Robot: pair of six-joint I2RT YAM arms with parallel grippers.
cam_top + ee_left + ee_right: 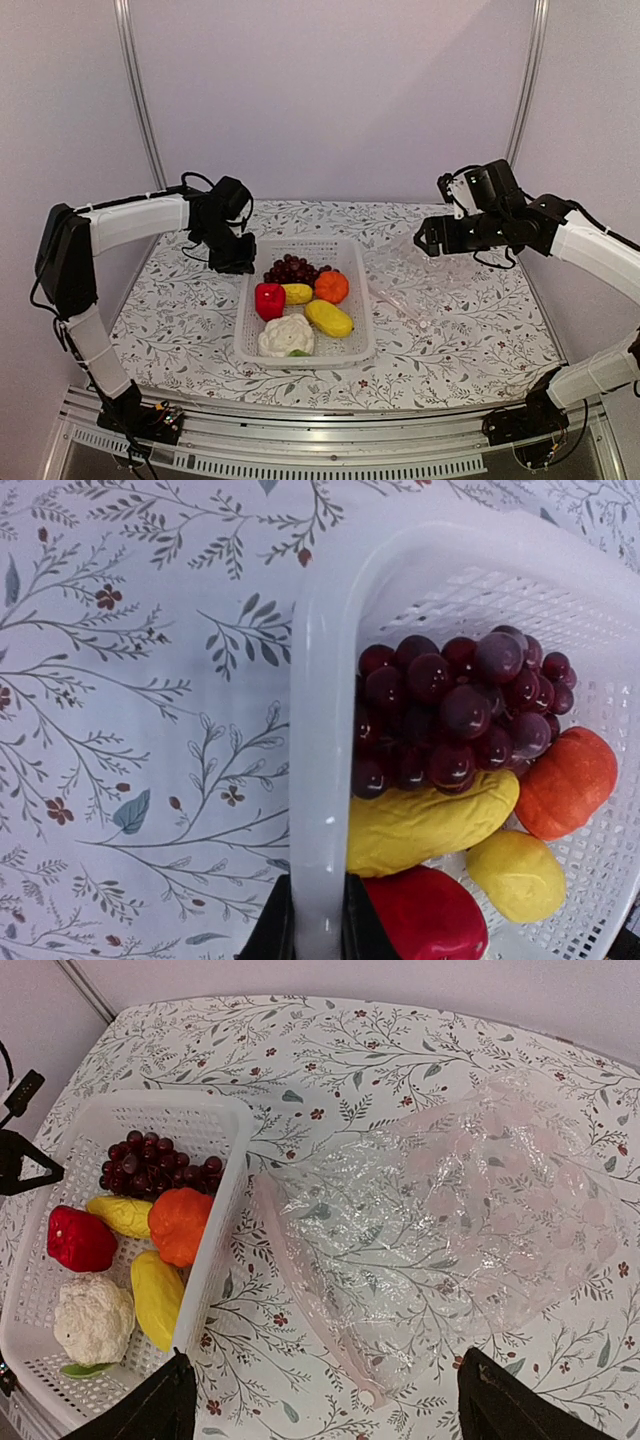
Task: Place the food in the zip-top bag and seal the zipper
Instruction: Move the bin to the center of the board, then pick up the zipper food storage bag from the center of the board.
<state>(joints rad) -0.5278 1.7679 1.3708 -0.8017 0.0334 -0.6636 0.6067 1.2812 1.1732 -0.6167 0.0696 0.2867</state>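
Black fingers [275, 935] of the left gripper [318, 925] are seen closest to the lens, set on either side of the rim of the white perforated plastic basket [320, 730] and clenched on it at its far left corner. Inside the basket, the dark purple grape bunch [450, 715] is lodged at the far end. Just nearer are laid the red pepper [269, 299], one yellow oblong piece [297, 293] and the orange round fruit [331, 287], from left to right. The second yellow oblong piece [329, 318] and the white cauliflower with green leaf [286, 336] are found at the basket's near end.

The right gripper [325, 1380] is held in the air to the right of the basket, its jaws spread wide, with nothing grasped. Beneath it the clear crinkly zip-top bag [440, 1230] is spread flat just beside the basket's right wall. The thin press-seal zipper [305, 1295] is traced along the bag's edge facing the basket; whether it is pressed shut cannot be told.

Basket and bag are carried on a white cloth printed with leafy sprigs [180, 320]. Pale lilac panels [330, 100] are set beyond the basket, framed by two metal uprights [138, 100].
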